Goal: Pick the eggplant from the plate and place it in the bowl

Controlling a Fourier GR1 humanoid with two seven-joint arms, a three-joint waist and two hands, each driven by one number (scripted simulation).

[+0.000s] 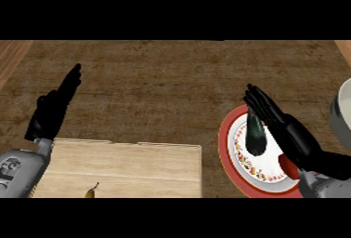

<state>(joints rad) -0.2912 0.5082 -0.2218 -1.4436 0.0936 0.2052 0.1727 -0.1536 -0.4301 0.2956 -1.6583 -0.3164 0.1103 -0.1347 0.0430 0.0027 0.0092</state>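
Far left: your left hand (55, 104) is up over the brown tabletop (158, 83), fingers straight and together, pointing away from you, nothing in it. Grey forearm comes in from the lower-left corner. It sits well apart from the plate.

Just right of that forearm, lower left to centre: a pale wooden cutting board (130, 167) lies flat on the tabletop. A small yellowish thing (90, 190) shows at its bottom edge, too cut off to tell what it is.

Right of the board: the plate (230, 158), red rim, white middle with a patterned ring, lying on the tabletop. The eggplant (255, 135) is still on that plate, dark, elongated, lying roughly lengthwise away from you, on the white centre.

Your right hand (288, 132) is over the plate's right half, fingers straight, extended and close together, pointing up and left. They lie just beside the eggplant on its right side, overlapping its far end in this view. You cannot tell whether they touch it. Not curled round it.

Far right edge: the bowl (341, 114), grey-white, only a slice visible, just beyond the plate and your right hand.
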